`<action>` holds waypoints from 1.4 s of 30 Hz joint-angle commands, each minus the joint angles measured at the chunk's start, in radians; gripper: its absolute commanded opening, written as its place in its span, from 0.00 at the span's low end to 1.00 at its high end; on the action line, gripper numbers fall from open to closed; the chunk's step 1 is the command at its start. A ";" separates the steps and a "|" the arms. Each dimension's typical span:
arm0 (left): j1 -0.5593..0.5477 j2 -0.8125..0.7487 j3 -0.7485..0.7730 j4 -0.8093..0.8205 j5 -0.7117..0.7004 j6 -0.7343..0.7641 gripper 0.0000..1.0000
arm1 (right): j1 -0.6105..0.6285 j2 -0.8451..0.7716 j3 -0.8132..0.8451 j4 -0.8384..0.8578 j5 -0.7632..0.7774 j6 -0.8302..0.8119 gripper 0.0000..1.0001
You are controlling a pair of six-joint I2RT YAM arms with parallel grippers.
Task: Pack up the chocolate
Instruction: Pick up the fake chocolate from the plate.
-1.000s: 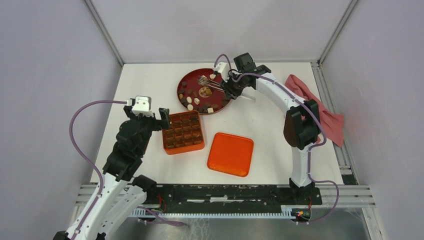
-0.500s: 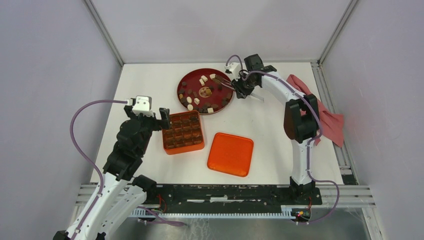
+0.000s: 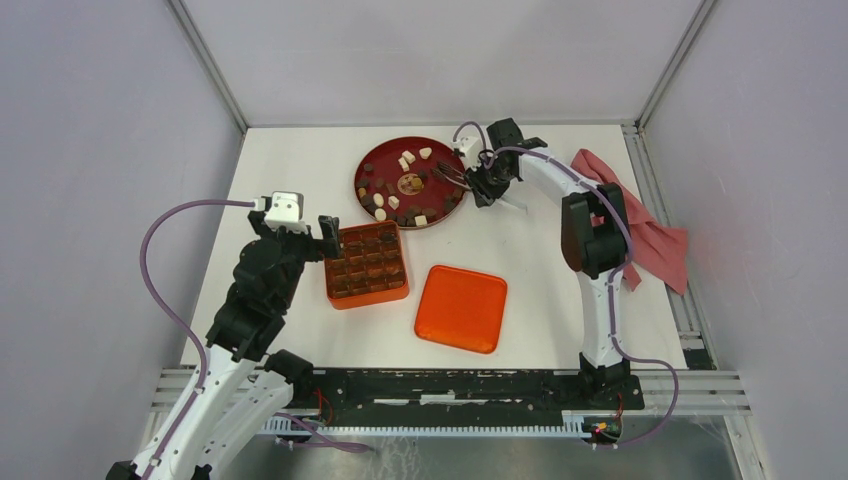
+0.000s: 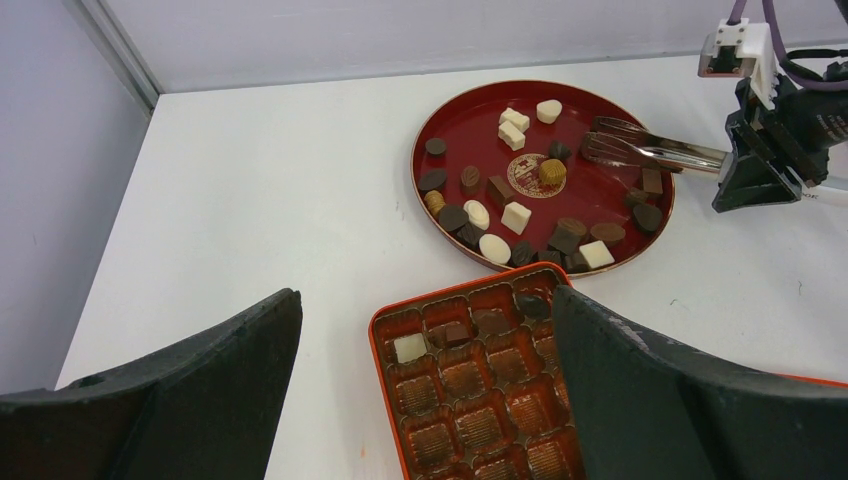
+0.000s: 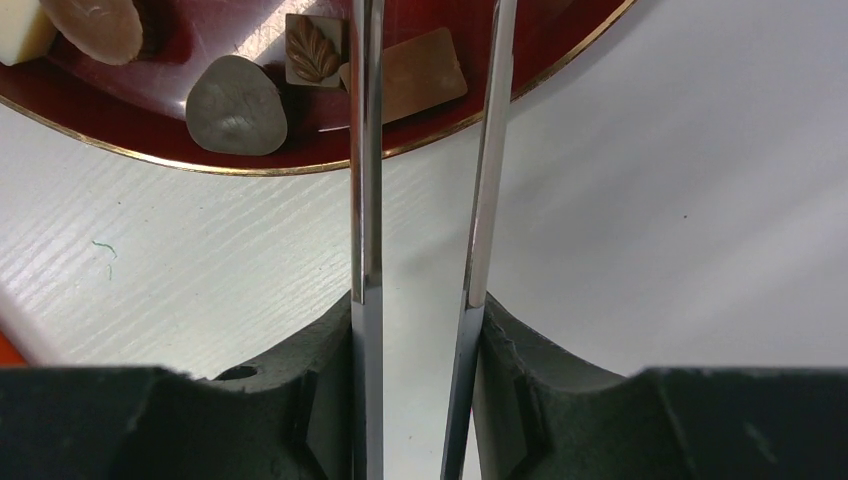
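1. Toward the far middle of the white bench (image 3: 290, 170), a round red plate (image 3: 390, 160) (image 4: 600, 105) carries most of the chocolate (image 3: 382, 200) (image 4: 516, 217). The pieces are loose and small, mostly dark brown with a few cream-white, some round and some blocky.
2. Nearer the arms, just left of centre, sits an orange compartment tray (image 3: 345, 300) (image 4: 440, 298). The left wrist view shows a cream piece and a few dark pieces in its far cells, while several nearer cells show only their brown liner.
3. An orange lid (image 3: 461, 308) lies flat on the bench just right of the tray and apart from it.
4. The right end effector (image 3: 482, 183) (image 4: 760, 160) (image 5: 420, 350) is at the plate's right edge, clamped on metal tongs (image 3: 450, 172) (image 4: 650, 153) (image 5: 367, 150). Its fingers press on the outer faces of the two tong arms, which have a gap between them.
5. The tong tips reach over the right part of the plate, beside a few dark pieces. I cannot tell whether they touch any piece.
6. The left end effector (image 3: 328, 238) (image 4: 425, 390) is by the tray's far-left corner with its fingers spread wide, gripping nothing. I cannot tell whether it touches the tray.
7. A pink cloth (image 3: 650, 230) lies crumpled at the right edge of the bench, well apart from the plate.
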 commanded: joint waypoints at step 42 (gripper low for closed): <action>0.005 0.011 0.019 0.025 0.012 -0.025 0.99 | -0.009 -0.070 -0.035 0.105 -0.040 0.032 0.00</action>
